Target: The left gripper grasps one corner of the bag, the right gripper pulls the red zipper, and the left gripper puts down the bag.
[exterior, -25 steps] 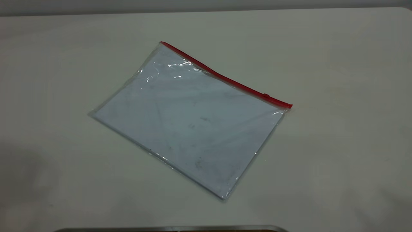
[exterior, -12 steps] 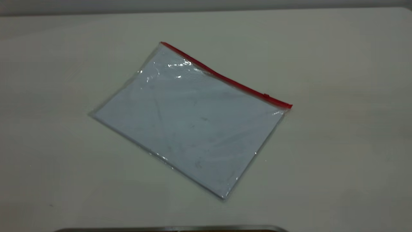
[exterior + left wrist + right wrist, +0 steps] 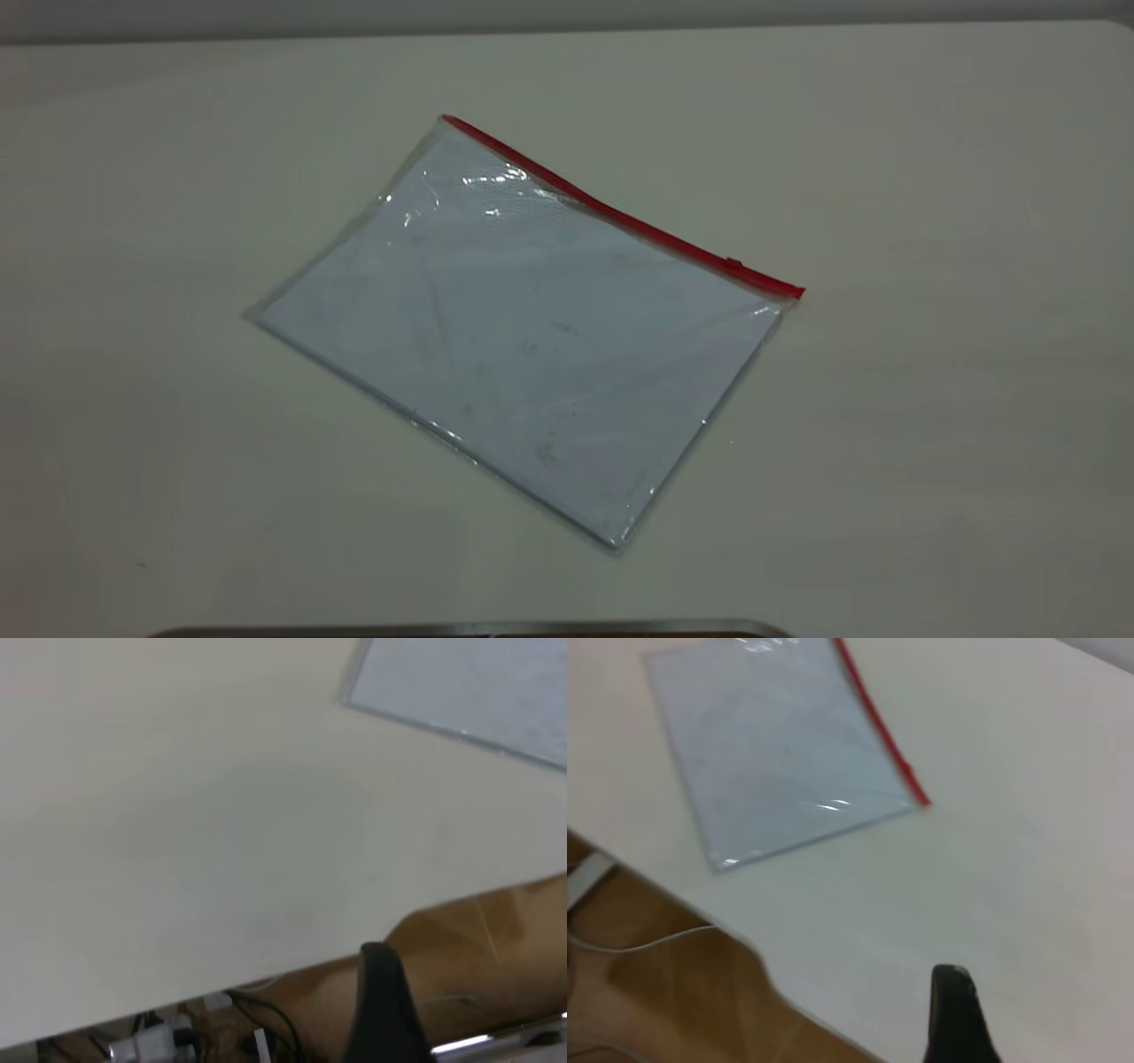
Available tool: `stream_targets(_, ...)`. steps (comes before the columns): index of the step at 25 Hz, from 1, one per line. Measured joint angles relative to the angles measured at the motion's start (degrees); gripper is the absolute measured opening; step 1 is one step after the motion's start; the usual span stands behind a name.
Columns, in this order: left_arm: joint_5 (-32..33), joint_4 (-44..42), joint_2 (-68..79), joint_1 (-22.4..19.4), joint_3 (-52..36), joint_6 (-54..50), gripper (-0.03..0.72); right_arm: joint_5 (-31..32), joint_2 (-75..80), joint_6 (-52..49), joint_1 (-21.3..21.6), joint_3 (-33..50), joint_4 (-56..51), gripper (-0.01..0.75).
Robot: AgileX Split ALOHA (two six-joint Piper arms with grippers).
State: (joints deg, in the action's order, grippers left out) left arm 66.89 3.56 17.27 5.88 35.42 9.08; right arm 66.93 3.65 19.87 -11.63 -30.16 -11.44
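My left end effector (image 3: 379, 1010) is off the bag (image 3: 523, 328), its opening unreadable; the flat corner (image 3: 446, 120) on the worktop (image 3: 930, 177) may slip my pinch.

No text, label, brand, number or sign can be read anywhere. The bag (image 3: 523, 346) and the white sheet inside it show only faint smudges, and the desk (image 3: 930, 177) bears no markings.

White table (image 3: 930, 177); brown floor (image 3: 673, 992) below edge; cables (image 3: 266, 1019) under table.
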Motion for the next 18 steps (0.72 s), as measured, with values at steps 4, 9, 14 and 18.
stream_targets(4,0.00,0.66,-0.14,0.00,-3.16,0.00,0.582,-0.95,-2.90,-3.59,0.00,2.40,4.23,0.511)
stream_targets(9,-0.27,2.23,-0.14,0.00,-5.70,0.00,0.582,-1.56,-4.58,-5.29,0.00,2.47,4.98,0.511)
stream_targets(14,-1.72,2.37,-0.14,0.00,-7.34,0.00,0.582,-1.56,-4.58,-5.79,0.00,2.47,4.44,0.511)
stream_targets(18,-2.10,2.37,-0.14,0.00,-7.47,0.00,0.582,-1.56,-4.58,-5.91,0.00,2.47,3.83,0.511)
